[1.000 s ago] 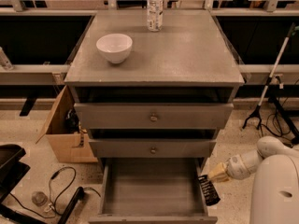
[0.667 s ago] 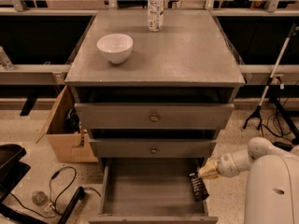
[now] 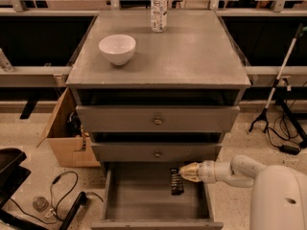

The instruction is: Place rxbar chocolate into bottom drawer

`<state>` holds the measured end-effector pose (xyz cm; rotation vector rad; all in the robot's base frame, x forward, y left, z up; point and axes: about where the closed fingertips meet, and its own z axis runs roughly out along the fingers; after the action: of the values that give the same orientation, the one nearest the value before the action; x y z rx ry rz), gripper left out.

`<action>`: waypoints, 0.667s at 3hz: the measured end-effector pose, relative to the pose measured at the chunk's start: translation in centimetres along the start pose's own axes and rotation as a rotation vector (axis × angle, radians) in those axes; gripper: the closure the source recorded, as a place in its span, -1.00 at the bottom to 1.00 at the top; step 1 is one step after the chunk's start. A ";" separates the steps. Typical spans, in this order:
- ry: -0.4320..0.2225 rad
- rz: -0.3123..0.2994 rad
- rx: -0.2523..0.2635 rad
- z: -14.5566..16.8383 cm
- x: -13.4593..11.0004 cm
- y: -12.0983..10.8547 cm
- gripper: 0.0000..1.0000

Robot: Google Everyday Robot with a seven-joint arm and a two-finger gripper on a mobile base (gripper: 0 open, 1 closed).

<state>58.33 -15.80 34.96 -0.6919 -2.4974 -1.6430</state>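
The rxbar chocolate [image 3: 176, 183], a black-wrapped bar, hangs over the right side of the open bottom drawer [image 3: 139, 198] of the grey cabinet. My gripper [image 3: 177, 172] reaches in from the right, just under the middle drawer's front, and is shut on the bar's top end. The bar's lower end is close to the drawer floor; I cannot tell whether it touches.
The two upper drawers [image 3: 157, 120] with brass knobs are shut. A white bowl [image 3: 117, 48] and a water bottle [image 3: 159, 7] stand on the cabinet top. A cardboard box [image 3: 67, 135] and cables lie on the floor at left; a stand is at right.
My gripper has moved left with the bar, from outside the drawer's right wall to over the drawer floor.
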 end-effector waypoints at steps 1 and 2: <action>-0.119 0.057 -0.049 2.2 -0.1 -1.2 1.00; -0.158 0.059 -0.028 2.4 -1.1 -1.7 0.49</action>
<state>59.05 -14.54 32.14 -0.9244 -2.5351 -1.6676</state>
